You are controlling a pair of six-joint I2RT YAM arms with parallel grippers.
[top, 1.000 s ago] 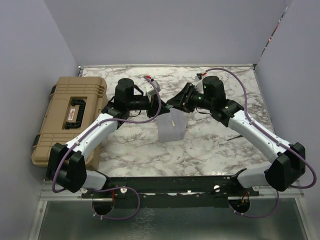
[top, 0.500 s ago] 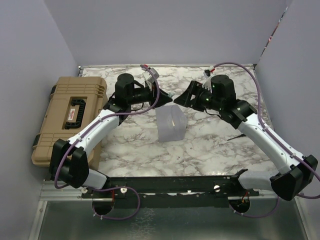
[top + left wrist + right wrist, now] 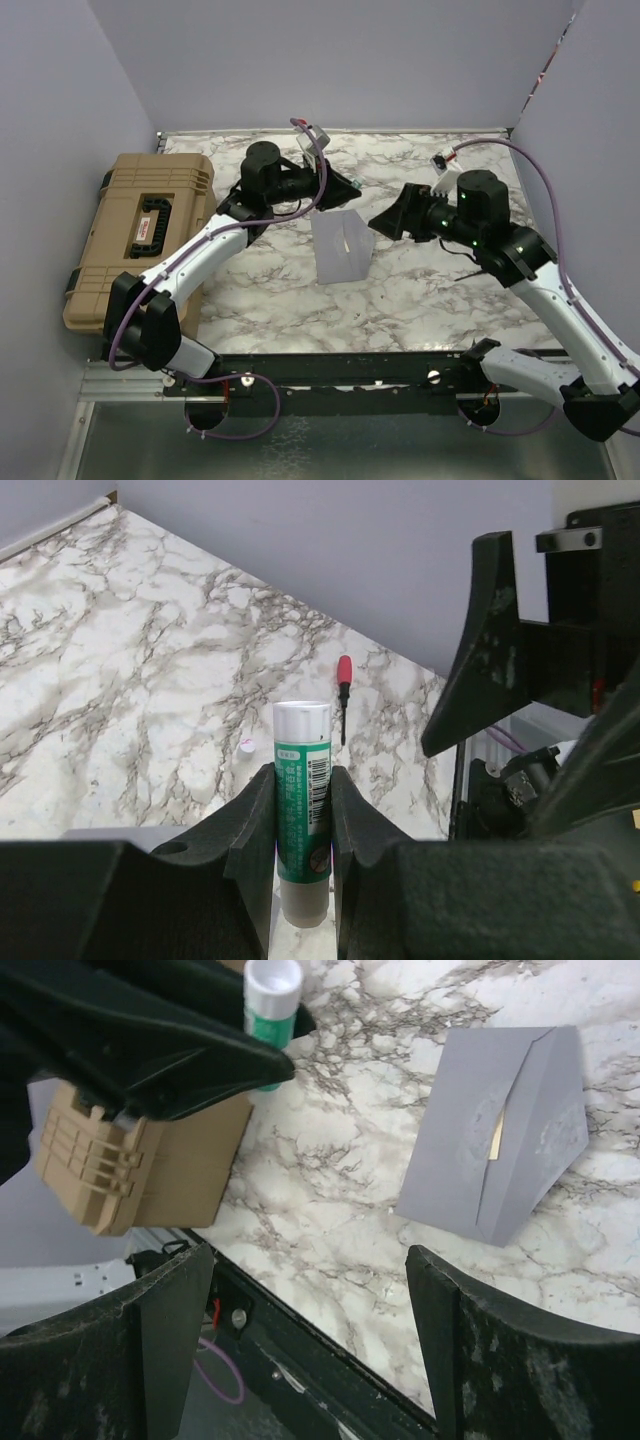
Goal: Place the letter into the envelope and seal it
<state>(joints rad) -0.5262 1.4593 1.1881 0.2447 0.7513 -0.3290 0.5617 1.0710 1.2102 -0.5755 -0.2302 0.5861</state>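
- L gripper [image 3: 302,825] clenched on a glue stick [image 3: 303,770], tube poking out past the fingertips; prob. held ready to glue the flap for sealing.
- R gripper [image 3: 310,1300]: jaws spread wide, nothing btwn them, hanging above the table [image 3: 430,290] to the right of the envelope [image 3: 495,1165].
- Envelope flat, mid-table, btwn the two grippers, touching neither; in the right wrist view it sits up and right of the jaw gap, well outside it.
- Letter [image 3: 497,1132]: only a thin peach sliver shows at the slit, so it looks already inside. Flap seems not stuck down, though that's hard to tell from here.
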